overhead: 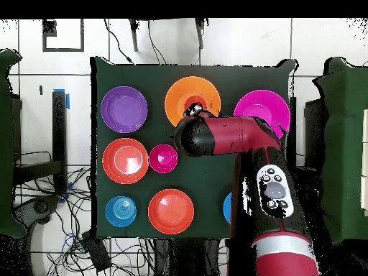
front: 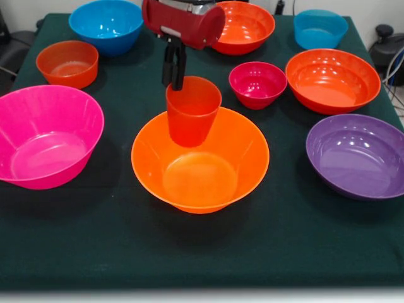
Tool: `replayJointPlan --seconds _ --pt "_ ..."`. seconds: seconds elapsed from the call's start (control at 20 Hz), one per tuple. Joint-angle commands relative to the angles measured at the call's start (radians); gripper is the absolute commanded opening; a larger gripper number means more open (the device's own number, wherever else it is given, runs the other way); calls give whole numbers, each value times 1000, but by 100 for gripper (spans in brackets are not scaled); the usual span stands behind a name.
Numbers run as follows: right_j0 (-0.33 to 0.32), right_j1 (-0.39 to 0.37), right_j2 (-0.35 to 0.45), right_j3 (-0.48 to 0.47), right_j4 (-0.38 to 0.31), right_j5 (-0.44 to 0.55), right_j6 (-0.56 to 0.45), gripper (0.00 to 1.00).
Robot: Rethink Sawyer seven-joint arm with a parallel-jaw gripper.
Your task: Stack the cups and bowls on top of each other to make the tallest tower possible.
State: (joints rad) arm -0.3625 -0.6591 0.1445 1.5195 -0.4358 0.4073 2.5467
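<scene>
I see the jaws [front: 174, 79] clamped on the far rim of the orange-red cup [front: 192, 110], held upright above the large yellow-orange bowl [front: 200, 165] at table [front: 95, 240] centre; the pink bowl [front: 47, 136] lies at nine o'clock.

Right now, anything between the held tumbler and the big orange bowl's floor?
Nothing visible. The tool grips the far rim of the small orange-red translucent plastic tumbler, which hangs upright over the large yellow-orange flared plastic bowl. That bowl holds nothing else; the small magenta bowl sits apart.
</scene>
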Motion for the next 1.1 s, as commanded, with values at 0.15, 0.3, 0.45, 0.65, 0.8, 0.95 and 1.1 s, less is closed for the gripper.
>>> replayJointPlan --seconds 0.15,0.3,0.45,0.65,0.8,0.95,1.1 --pt "48 129 21 -77 -109 35 -114 0" --pt "55 151 8 -73 -105 22 -84 0" --pt "66 155 -8 -56 -108 1 -66 0" --pt "64 153 -8 -57 -108 -5 -79 0" --pt "44 123 22 -84 -98 51 -147 0" --pt "10 101 74 -122 -82 125 -238 0" --pt "5 108 83 -137 -87 126 -246 0"
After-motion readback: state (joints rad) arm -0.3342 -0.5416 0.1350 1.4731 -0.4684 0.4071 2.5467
